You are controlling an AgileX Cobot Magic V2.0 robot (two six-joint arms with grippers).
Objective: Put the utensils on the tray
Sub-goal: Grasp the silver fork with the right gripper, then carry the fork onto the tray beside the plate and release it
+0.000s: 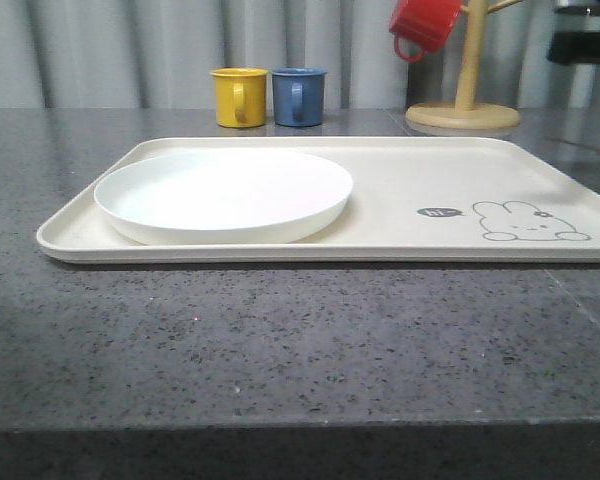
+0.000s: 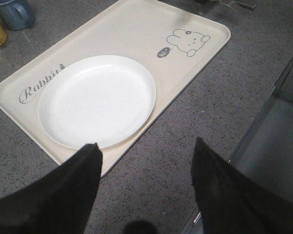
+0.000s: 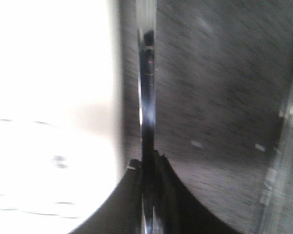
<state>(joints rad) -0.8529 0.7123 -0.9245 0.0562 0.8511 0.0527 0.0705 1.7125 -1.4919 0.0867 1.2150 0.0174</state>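
Plate (image 1: pixel 223 193) already sits on the tray's (image 1: pixel 400 170) left half — the left claw (image 2: pixel 145 161) hangs spread and empty over the counter (image 1: pixel 280 340), while the right claw (image 3: pixel 147 168) pinches a thin shiny metal utensil (image 3: pixel 146 87), not yet delivered.

You've got a dark speckled stone counter (image 1: pixel 280 350) under everything. Grey corrugated wall (image 1: pixel 130 50) at the far side, even flat lighting.
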